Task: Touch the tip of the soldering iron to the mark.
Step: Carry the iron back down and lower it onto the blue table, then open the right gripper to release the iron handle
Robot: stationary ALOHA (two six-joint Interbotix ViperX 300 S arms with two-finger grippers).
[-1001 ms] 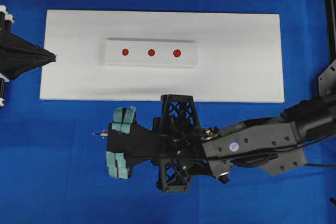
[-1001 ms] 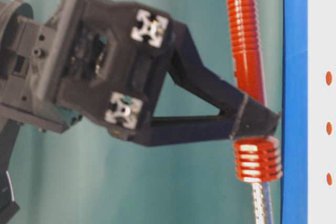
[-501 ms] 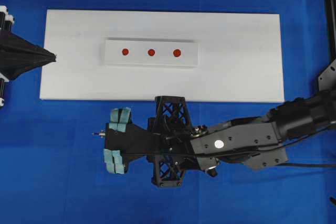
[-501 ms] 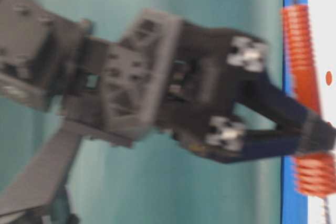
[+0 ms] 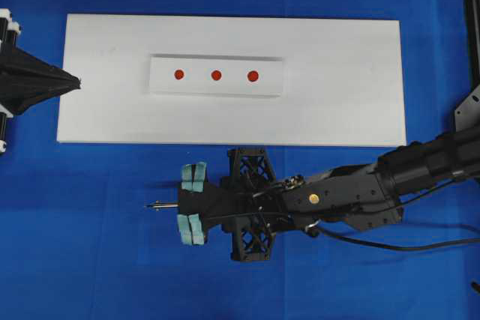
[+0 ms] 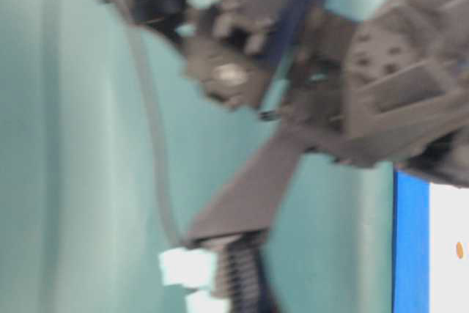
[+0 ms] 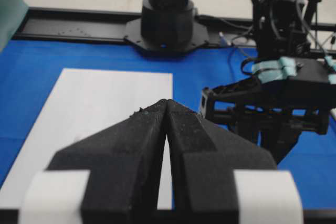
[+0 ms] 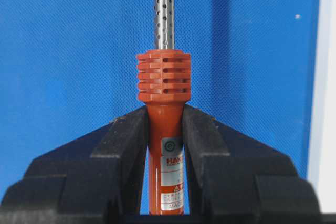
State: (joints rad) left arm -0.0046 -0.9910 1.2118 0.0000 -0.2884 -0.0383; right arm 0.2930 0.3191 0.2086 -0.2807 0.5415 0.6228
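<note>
Overhead exterior view: I am working over open blue table (image 5: 90, 260), with bare cloth to the left of me and on the near side, and the near edge of the white board (image 5: 337, 110) running just beyond my right wrist. My right arm is stretching in from the right edge, lying nearly level and pointing left. My right gripper (image 8: 165, 124) is clenching the soldering iron (image 8: 164, 108) by its orange-red handle, jaws pressing on both sides just behind the ribbed collar. The grey perforated shaft is sticking straight out ahead, and the tip (image 5: 148, 205) is pointing left over the blue cloth, well apart from the mark (image 5: 216, 75), the middle red dot on the white block (image 5: 266, 84) farther back on the board. My left gripper (image 7: 166, 109) is hanging at the board's left edge, jaws pressed together on nothing. The table-level view is too blurred to read.
</note>
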